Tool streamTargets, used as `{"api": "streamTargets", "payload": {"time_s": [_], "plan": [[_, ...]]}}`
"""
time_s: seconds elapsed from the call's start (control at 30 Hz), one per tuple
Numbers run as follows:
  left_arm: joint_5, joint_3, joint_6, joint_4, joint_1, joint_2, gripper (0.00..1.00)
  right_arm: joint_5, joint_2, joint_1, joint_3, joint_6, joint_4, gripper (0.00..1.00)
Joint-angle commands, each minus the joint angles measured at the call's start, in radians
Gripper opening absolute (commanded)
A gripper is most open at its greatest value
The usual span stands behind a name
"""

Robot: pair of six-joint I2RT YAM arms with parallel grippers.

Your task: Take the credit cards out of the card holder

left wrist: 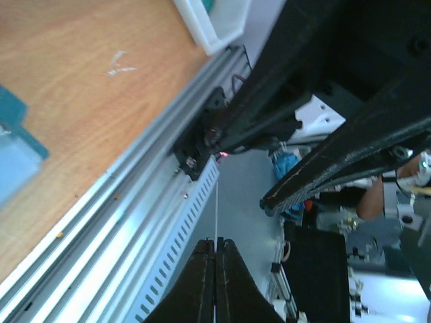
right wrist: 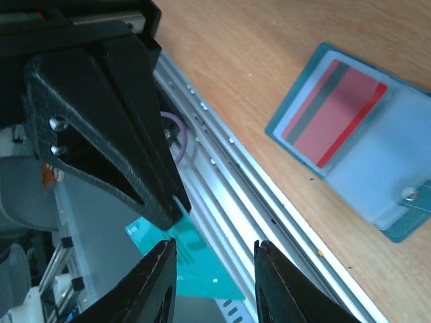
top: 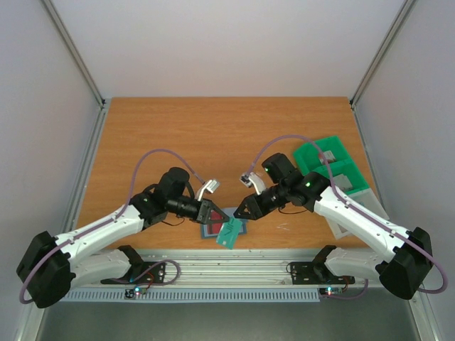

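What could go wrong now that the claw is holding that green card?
The left claw pinches the green card by just one end, out by the rim of the table, so it might slip and fall off. The red card sits in the card holder, which lies loose; tugging the card could drag the holder along.

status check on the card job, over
left gripper shut on teal card. right gripper open. red card in holder. nothing blocking it.
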Motion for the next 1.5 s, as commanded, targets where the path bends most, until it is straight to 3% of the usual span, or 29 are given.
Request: {"api": "streamTargets", "payload": {"time_s": [0.0,0.53,1.03,1.47], "plan": [[0.084,0.036,0.026,0.046,-0.039,0.008,0.0,-0.089,-0.009,-0.003,0.046,-0.06,-0.042,0.34],[0.136,0.038,0.044,0.087,-0.048,0.015,0.0,-0.238,-0.004,-0.001,0.011,-0.077,-0.041,0.31],[0.163,0.04,0.053,0.098,-0.048,-0.046,0.0,-0.267,0.013,-0.001,0.005,-0.077,-0.033,0.3],[0.14,0.06,0.078,0.072,-0.049,-0.062,0.0,-0.352,0.012,-0.001,-0.005,-0.075,-0.004,0.19]]}}
